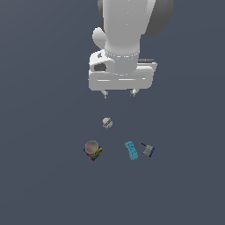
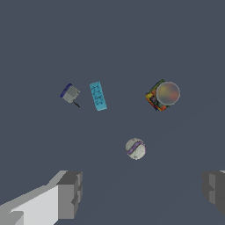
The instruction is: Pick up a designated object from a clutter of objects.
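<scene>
Gripper (image 1: 118,93) held wide, empty, high above bench. Cyan block (image 1: 131,150) offset from gripper, beside grey-navy piece (image 1: 148,150); jaws best aligned across narrow sides before descent.

Plain dark slate-grey floor (image 1: 44,184), no edges or marks visible. Four small items lie on it, all apart from each other: cyan-blue oblong block (image 1: 131,150) w/ darker dots, grey-navy boxy piece (image 1: 148,150) just beside it toward the exterior view's right, small grey ball (image 1: 107,122) w/ a purplish band, and multicoloured lump (image 1: 93,151) w/ a greyish sphere, apparently on top.
</scene>
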Tool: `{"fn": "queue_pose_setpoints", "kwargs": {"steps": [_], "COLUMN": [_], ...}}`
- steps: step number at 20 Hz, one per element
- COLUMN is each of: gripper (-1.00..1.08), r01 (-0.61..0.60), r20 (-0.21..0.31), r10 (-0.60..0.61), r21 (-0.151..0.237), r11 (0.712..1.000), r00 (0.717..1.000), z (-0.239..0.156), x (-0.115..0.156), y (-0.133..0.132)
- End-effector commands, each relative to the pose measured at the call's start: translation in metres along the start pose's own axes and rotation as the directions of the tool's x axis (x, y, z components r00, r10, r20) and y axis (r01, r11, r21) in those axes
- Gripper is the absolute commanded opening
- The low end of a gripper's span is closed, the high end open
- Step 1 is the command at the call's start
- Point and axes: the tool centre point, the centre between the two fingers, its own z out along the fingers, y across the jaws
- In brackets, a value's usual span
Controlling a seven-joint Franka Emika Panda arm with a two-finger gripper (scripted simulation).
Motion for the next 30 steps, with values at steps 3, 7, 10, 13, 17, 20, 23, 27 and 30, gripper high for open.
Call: {"fn": "queue_pose_setpoints", "kwargs": {"steps": [3, 7, 10, 13, 17, 20, 23, 27, 30], "gripper": [1.00, 1.00, 1.00, 1.00, 1.00, 1.00, 1.00, 1.00, 1.00], "r01": [-0.002, -0.015, -0.025, -0.028, -0.020, -0.010, 0.005, 0.034, 0.062], "r20": [0.000, -0.003, -0.004, -0.004, -0.004, -0.004, -0.005, -0.006, -0.006], "r10": [0.002, 0.015, 0.025, 0.028, 0.020, 0.010, -0.005, -0.034, -0.062], "r21": [-0.002, -0.017, -0.026, -0.026, -0.025, -0.026, -0.027, -0.028, -0.028], "r11": [1.000, 1.000, 0.999, 0.999, 0.999, 1.000, 1.000, 0.999, 0.998], "r00": [1.000, 1.000, 1.000, 1.000, 1.000, 1.000, 1.000, 0.999, 0.998], "z": [0.000, 0.001, 0.000, -0.002, 0.003, 0.010, 0.022, 0.044, 0.066], "x": [0.001, 0.006, 0.007, 0.006, 0.009, 0.015, 0.023, 0.037, 0.049], "y": [0.001, 0.012, 0.018, 0.019, 0.017, 0.015, 0.011, 0.004, -0.003]}}
